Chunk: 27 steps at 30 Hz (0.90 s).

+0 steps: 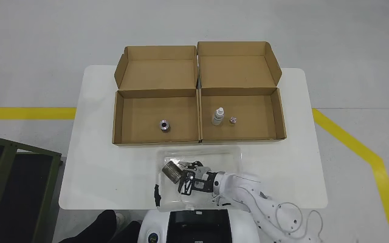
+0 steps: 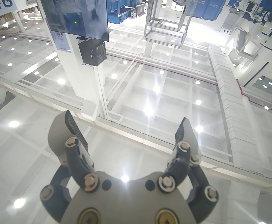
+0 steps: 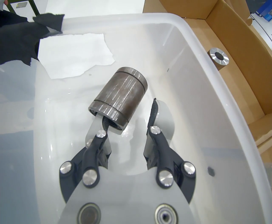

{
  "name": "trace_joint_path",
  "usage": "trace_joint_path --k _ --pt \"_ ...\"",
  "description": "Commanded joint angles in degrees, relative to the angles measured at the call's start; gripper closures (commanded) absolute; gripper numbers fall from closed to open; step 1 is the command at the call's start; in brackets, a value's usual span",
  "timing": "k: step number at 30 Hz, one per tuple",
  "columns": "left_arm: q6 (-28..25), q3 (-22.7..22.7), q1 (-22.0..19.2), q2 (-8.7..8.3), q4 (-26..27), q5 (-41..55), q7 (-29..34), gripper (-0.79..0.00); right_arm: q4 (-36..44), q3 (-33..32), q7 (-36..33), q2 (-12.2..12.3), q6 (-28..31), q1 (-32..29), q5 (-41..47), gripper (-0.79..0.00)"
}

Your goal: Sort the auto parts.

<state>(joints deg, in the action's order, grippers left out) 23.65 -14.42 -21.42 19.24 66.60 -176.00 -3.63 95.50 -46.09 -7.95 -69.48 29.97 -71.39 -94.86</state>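
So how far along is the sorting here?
Done: a metal bushing lies in one cardboard box, a white part and a small piece in the other box. In hand: the right end effector, open, is at the steel sleeve in the clear bin. Left: boxing it.

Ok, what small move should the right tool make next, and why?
Probably close. The right tool is open in the clear bin, one finger at the open end of the metal sleeve lying on its side, the other beside it; closing should pinch its wall.

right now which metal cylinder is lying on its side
The larger cylinder in the clear bin; the small cylinder in the cardboard box stands on end.
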Motion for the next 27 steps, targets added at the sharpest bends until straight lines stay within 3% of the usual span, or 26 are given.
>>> trace_joint_path --k 1,3,6,8,13,27 --pt "0.0 0.0 0.0 0.0 0.0 0.0 0.0 -0.785 -0.55 0.11 0.58 -0.15 -0.83 -0.01 0.57 -0.296" --pt "0.0 0.0 0.0 0.0 0.0 0.0 0.0 -0.785 -1.02 0.23 1.16 -0.27 -1.04 0.09 1.01 -0.24" --pt "0.0 0.0 0.0 0.0 0.0 0.0 0.0 -0.785 -1.57 0.29 1.72 -0.38 -1.0 0.35 1.25 -0.068" --pt "0.0 0.0 0.0 0.0 0.0 0.0 0.0 -0.785 -1.76 0.17 1.94 -0.42 -0.89 0.48 1.52 0.0" --pt "0.0 0.0 0.0 0.0 0.0 0.0 0.0 -0.785 0.72 -1.51 1.78 -0.08 0.45 1.03 1.11 0.0" --pt "0.0 0.0 0.0 0.0 0.0 0.0 0.0 -0.785 11.66 -6.39 -7.55 1.87 14.87 1.39 0.36 0.0"
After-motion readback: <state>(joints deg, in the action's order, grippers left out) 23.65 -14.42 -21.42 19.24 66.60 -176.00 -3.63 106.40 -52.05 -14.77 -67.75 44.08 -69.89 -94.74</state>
